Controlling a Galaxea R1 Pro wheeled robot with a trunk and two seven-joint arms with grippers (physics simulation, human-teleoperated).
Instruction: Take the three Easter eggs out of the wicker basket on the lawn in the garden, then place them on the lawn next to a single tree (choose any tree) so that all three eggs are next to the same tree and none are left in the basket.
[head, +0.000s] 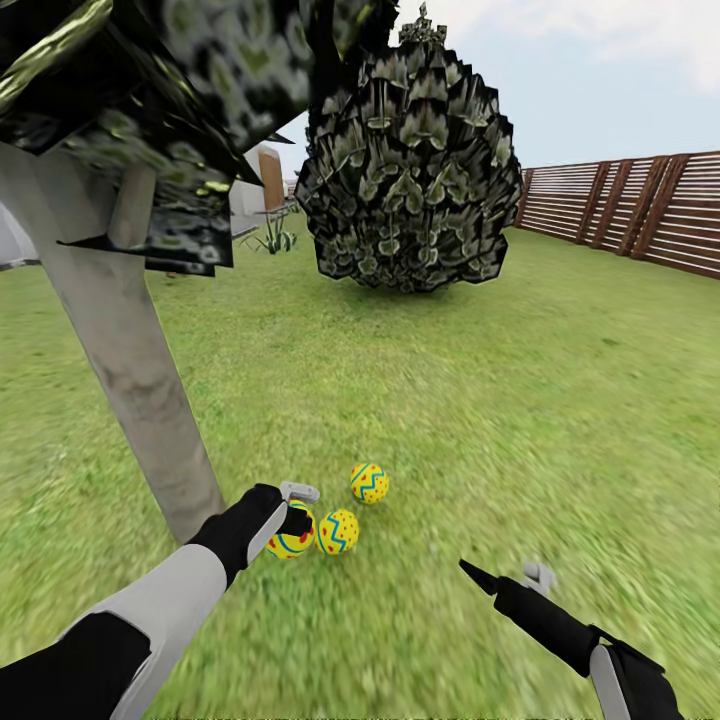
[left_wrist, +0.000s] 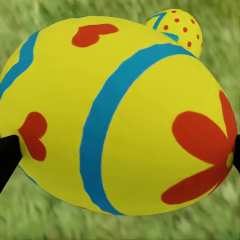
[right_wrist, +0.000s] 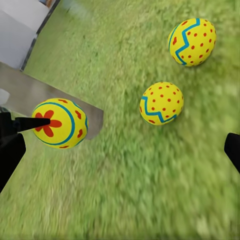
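Observation:
Three yellow Easter eggs are beside the pale grey trunk of the tree (head: 135, 390). The zigzag egg (head: 369, 483) (right_wrist: 192, 42) and the dotted egg (head: 337, 531) (right_wrist: 161, 103) lie free on the grass. The red-flower egg (head: 288, 543) (left_wrist: 120, 115) (right_wrist: 60, 123) sits closest to the trunk, low over the grass, with my left gripper (head: 296, 514) (left_wrist: 120, 155) shut on its sides. My right gripper (head: 505, 576) (right_wrist: 120, 150) hovers open to the right of the eggs, holding nothing. The wicker basket is out of view.
A second dark leafy tree (head: 410, 170) stands further back in the middle. A brown slat fence (head: 640, 210) runs along the right. Low foliage of the near tree (head: 150, 110) hangs over the upper left. Open grass stretches ahead and to the right.

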